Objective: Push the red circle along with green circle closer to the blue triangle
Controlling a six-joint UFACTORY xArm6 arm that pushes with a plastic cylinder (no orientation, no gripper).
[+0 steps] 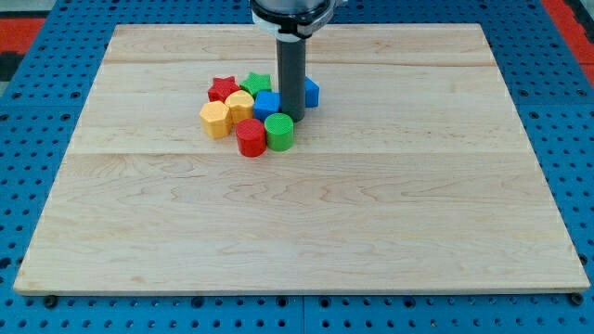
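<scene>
red circle (250, 136) and green circle (278, 131): touching, near desk (418, 232) middle | light, stiff, slide easily | my tip (290, 118) just behind green | no claw present | push their round sides toward blue triangle (310, 91)

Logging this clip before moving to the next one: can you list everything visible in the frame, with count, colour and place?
red star: 1, red, cluster's top left
green star: 1, green, cluster's top, right of the red star
yellow blocks: 2, yellow, one at the cluster's left edge, one just right of it; shapes unclear
blue block: 1, blue, cluster's middle, shape unclear
blue block behind the rod: 1, blue, cluster's right, partly hidden
red circle: 1, red, cluster's bottom
green circle: 1, green, touching the red circle's right side
wooden board: 1, light wood
pegboard: 1, blue, around the board
my tip: 1, dark rod, just above the green circle, right of the middle blue block
</scene>
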